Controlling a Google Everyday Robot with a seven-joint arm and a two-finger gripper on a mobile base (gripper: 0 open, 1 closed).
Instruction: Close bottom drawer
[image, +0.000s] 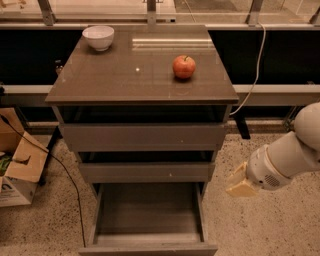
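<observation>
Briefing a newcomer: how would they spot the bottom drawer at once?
Find the grey-brown cabinet with an apple on top. The bottom drawer is the lowest of three, the only one pulled far out; the gripper hangs right of it.

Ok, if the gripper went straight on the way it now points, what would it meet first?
Probably the right side wall of the open bottom drawer. The gripper sits right of the cabinet, aimed left and slightly down. Depth is unclear, so it might miss.
</observation>
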